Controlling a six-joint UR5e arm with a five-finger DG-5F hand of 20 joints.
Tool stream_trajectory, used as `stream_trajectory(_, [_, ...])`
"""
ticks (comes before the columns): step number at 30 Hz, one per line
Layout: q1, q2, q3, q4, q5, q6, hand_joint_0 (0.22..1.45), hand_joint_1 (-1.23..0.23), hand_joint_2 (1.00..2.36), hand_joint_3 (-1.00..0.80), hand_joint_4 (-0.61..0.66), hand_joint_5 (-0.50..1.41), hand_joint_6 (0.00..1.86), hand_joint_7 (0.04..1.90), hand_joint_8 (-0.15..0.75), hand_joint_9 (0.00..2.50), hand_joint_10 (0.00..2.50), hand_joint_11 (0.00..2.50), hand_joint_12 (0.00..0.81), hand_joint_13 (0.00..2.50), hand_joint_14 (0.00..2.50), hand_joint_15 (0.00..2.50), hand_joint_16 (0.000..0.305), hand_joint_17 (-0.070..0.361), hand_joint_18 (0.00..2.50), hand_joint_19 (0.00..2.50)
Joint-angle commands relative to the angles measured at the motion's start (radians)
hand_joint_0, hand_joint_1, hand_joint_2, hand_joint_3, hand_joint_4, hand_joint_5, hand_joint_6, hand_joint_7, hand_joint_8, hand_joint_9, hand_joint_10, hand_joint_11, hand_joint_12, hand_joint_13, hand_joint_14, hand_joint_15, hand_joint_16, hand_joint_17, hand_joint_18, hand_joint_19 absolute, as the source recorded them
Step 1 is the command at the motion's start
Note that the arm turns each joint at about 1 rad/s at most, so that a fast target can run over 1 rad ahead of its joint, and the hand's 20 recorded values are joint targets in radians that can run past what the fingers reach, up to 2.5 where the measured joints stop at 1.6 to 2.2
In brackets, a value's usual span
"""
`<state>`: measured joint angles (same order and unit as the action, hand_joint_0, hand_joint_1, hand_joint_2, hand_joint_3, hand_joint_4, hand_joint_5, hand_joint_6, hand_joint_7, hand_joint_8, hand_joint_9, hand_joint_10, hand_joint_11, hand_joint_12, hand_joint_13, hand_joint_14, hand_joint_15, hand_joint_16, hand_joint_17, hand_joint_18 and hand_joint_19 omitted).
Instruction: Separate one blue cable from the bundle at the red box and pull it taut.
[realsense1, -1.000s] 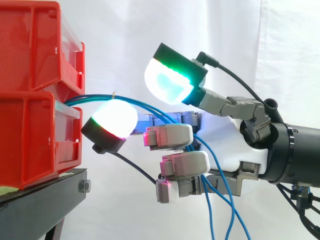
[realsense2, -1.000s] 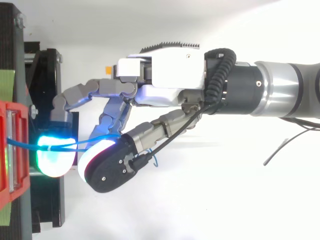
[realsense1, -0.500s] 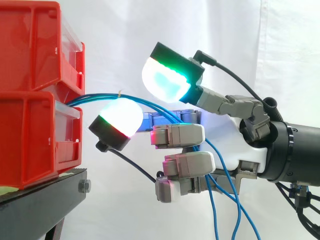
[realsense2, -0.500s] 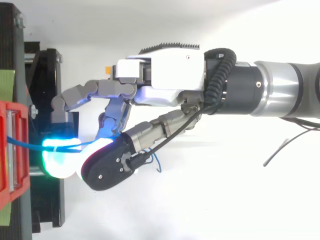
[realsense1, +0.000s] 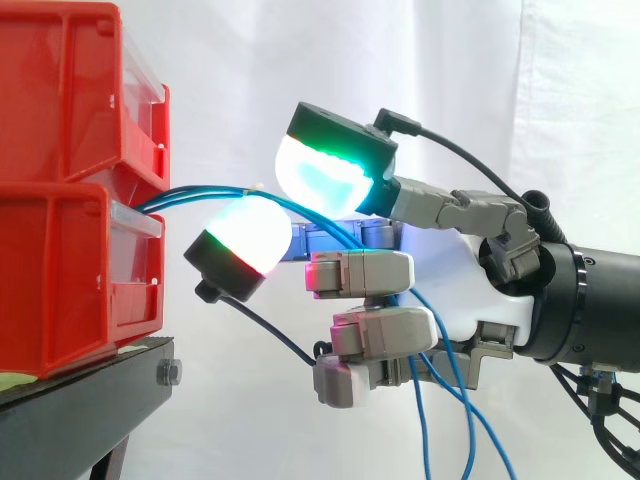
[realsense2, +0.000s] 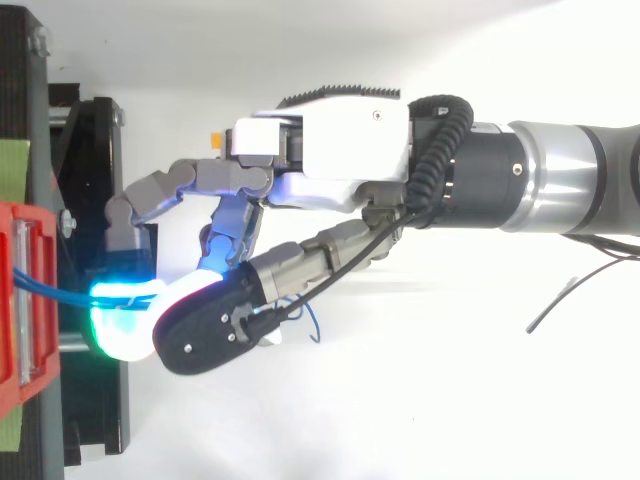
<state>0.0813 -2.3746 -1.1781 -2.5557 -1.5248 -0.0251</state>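
Note:
Several thin blue cables (realsense1: 200, 190) come out of the gap between the two stacked red bins (realsense1: 70, 280) and run right, past the hand (realsense1: 470, 270). A green-cyan fingertip (realsense1: 325, 170) is above the cables and a white-red fingertip (realsense1: 245, 235) below, the two pads meeting around a blue cable just right of the bins. From above, the two glowing pads (realsense2: 120, 320) press together over the cable (realsense2: 40, 293). The other fingers (realsense1: 385, 330) are curled lower down. The cables hang slack (realsense1: 460, 400) under the palm.
The red bins stand on a black stand (realsense1: 90, 400) at the left. A white curtain fills the background. The arm (realsense2: 560, 190) comes in from the right. A loose dark wire (realsense2: 560, 295) lies on the white surface.
The upper and lower pads have closed toward each other around the blue cable. The lower curled fingers have shifted slightly right.

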Motion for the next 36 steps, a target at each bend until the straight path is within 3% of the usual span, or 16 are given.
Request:
stream_trajectory(1, [0.000, 0.000, 0.000, 0.000, 0.000, -0.007, 0.66, -0.71, 1.02, -0.12, 0.09, -0.16, 0.72, 0.90, 0.144, 1.26, 0.00, 1.78, 0.303, 1.36, 0.02, 1.21, 0.052, 0.117, 1.00, 0.89])
stream_trajectory(6, [-0.003, 0.000, 0.000, 0.000, 0.000, -0.033, 0.61, -0.71, 1.01, -0.36, 0.09, -0.18, 0.79, 0.81, 0.140, 1.25, 0.00, 1.79, 0.294, 1.35, 0.02, 1.22, 0.049, 0.109, 0.98, 0.91])
stream_trajectory(9, [-0.005, 0.000, 0.000, 0.002, 0.003, -0.050, 0.57, -0.54, 1.00, -0.50, 0.11, -0.19, 0.84, 0.75, 0.153, 1.29, 0.00, 1.78, 0.298, 1.36, 0.02, 1.23, 0.049, 0.111, 0.99, 0.92])
stream_trajectory(13, [-0.003, 0.000, 0.000, 0.002, 0.003, -0.059, 0.58, -0.40, 1.00, -0.50, 0.12, -0.18, 0.87, 0.75, 0.151, 1.33, 0.01, 1.79, 0.295, 1.38, 0.03, 1.24, 0.050, 0.112, 1.02, 0.93])
stream_trajectory(15, [-0.005, 0.000, 0.000, 0.002, 0.005, -0.061, 0.60, -0.41, 1.00, -0.46, 0.11, -0.17, 0.87, 0.75, 0.142, 1.34, 0.01, 1.80, 0.292, 1.39, 0.03, 1.24, 0.049, 0.110, 1.02, 0.94])
stream_trajectory(20, [-0.003, 0.000, 0.000, 0.006, 0.005, -0.061, 0.59, -0.57, 1.02, -0.23, 0.09, -0.18, 0.89, 0.75, 0.146, 1.30, 0.00, 1.82, 0.292, 1.38, 0.02, 1.24, 0.050, 0.113, 1.02, 0.95])
stream_trajectory(25, [-0.003, 0.002, 0.000, 0.011, 0.005, -0.062, 0.62, -0.70, 1.02, -0.16, 0.03, -0.19, 0.92, 0.72, 0.145, 1.27, 0.03, 1.88, 0.291, 1.37, 0.02, 1.25, 0.051, 0.114, 1.02, 0.95])
stream_trajectory(33, [-0.003, 0.000, 0.000, 0.012, 0.003, -0.082, 0.70, -0.85, 1.02, -0.28, -0.03, -0.21, 0.94, 0.61, 0.157, 1.20, 0.07, 1.88, 0.303, 1.30, 0.03, 1.23, 0.052, 0.116, 1.01, 0.91])
stream_trajectory(36, [-0.005, 0.000, 0.000, 0.014, 0.005, -0.087, 0.74, -0.88, 1.01, -0.42, 0.03, -0.21, 0.97, 0.64, 0.165, 1.20, 0.08, 1.88, 0.309, 1.29, 0.03, 1.21, 0.052, 0.118, 1.02, 0.89])
